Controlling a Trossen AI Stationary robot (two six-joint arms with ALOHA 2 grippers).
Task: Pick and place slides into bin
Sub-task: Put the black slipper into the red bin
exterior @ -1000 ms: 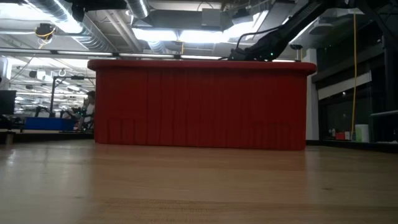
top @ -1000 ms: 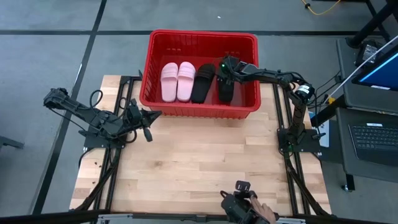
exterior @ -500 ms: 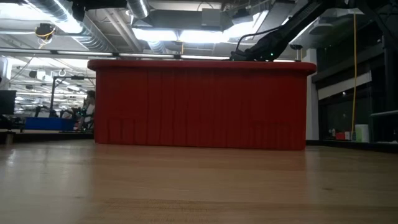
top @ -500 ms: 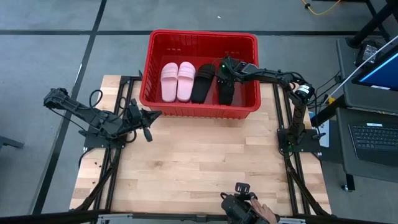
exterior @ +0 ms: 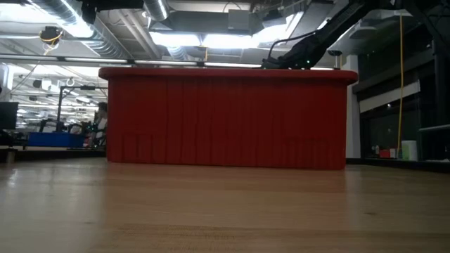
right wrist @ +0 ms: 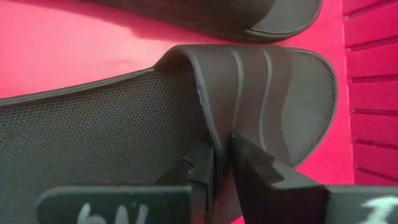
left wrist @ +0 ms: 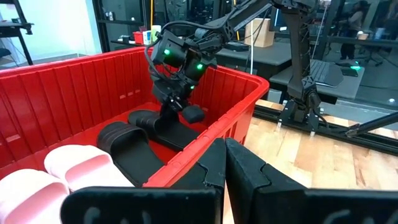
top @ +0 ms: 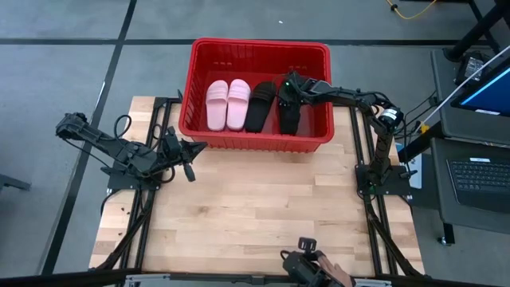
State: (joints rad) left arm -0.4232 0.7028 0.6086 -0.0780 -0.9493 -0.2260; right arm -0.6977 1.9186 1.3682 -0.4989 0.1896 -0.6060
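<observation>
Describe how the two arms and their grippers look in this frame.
Both arms are dark, slim and jointed, with black cables looping along them. The right gripper sits under a boxy wrist with green indicator lights. The left gripper has two flat, matte black fingers.

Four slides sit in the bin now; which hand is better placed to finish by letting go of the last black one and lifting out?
Right. The right hand is inside the bin, at the last black slide's strap. The left hand waits shut outside it.
</observation>
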